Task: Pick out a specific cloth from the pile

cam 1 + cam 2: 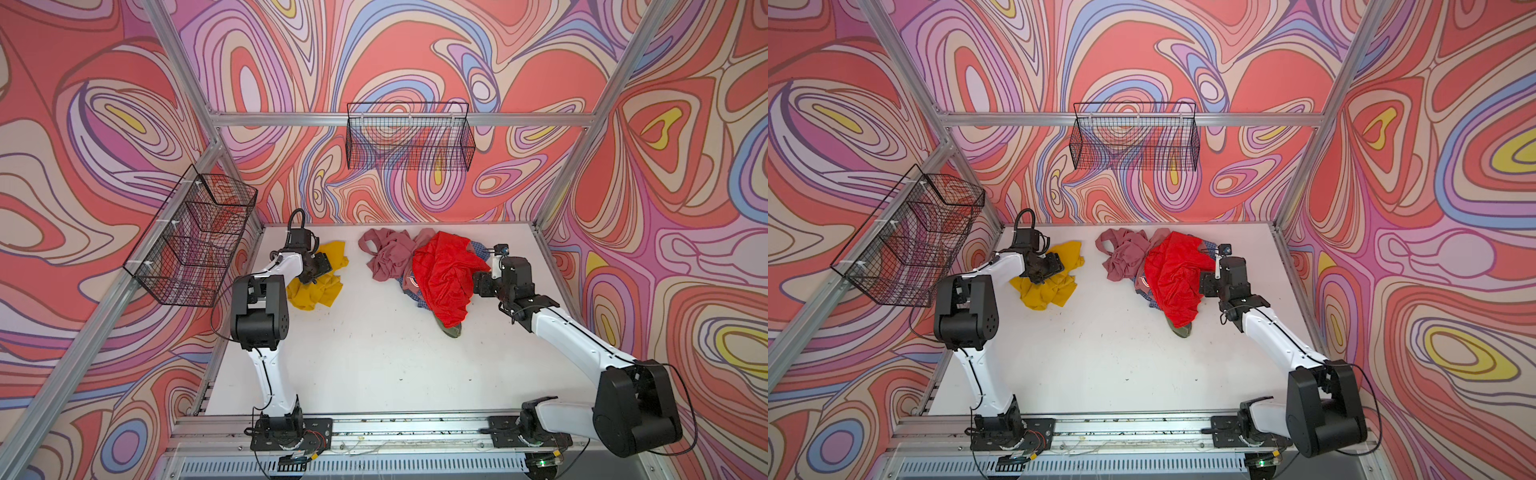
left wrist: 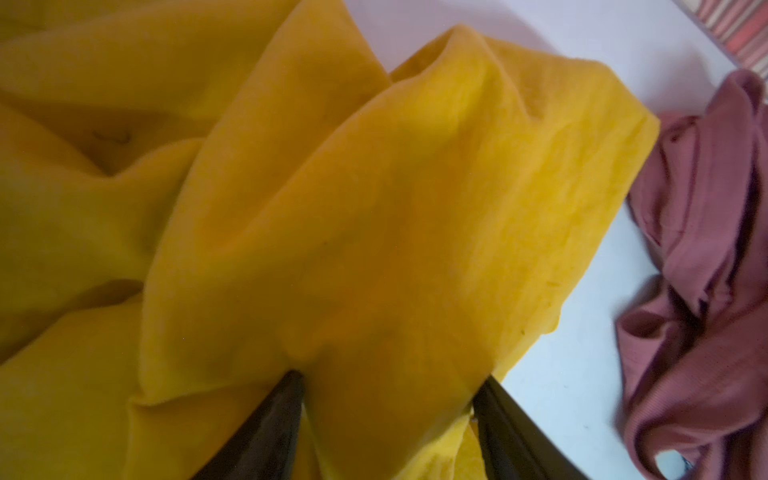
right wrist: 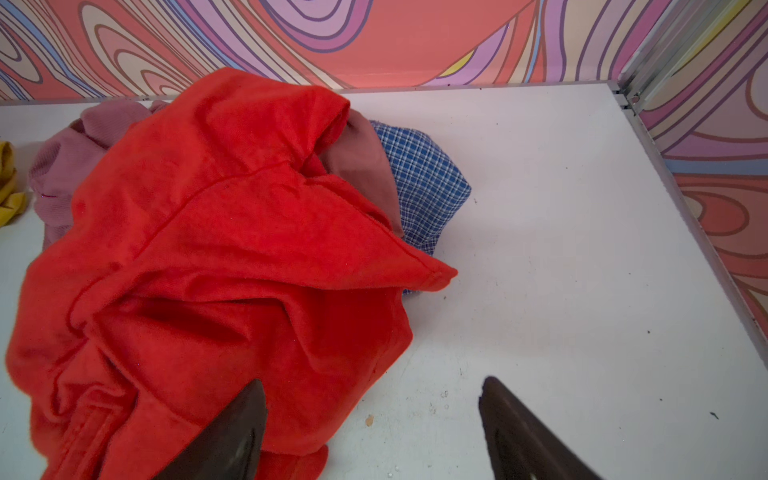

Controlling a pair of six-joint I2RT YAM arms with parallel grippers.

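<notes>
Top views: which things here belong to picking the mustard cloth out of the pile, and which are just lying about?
Part of the job:
- mustard-yellow cloth
- left gripper, jaws around a fold of it
- pile of pink, red, checked and olive garments

Lying about:
- wire basket on the back wall
- wire basket on the left wall
- right gripper, open beside the pile

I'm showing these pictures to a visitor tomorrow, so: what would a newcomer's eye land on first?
Probably the bright red cloth draped over the pile a little right of the table's middle, with the right tool open at its edge. Next, the mustard-yellow cloth lying apart at far left, a fold between the left tool's fingers. The swirling pink walls compete for attention.
</notes>
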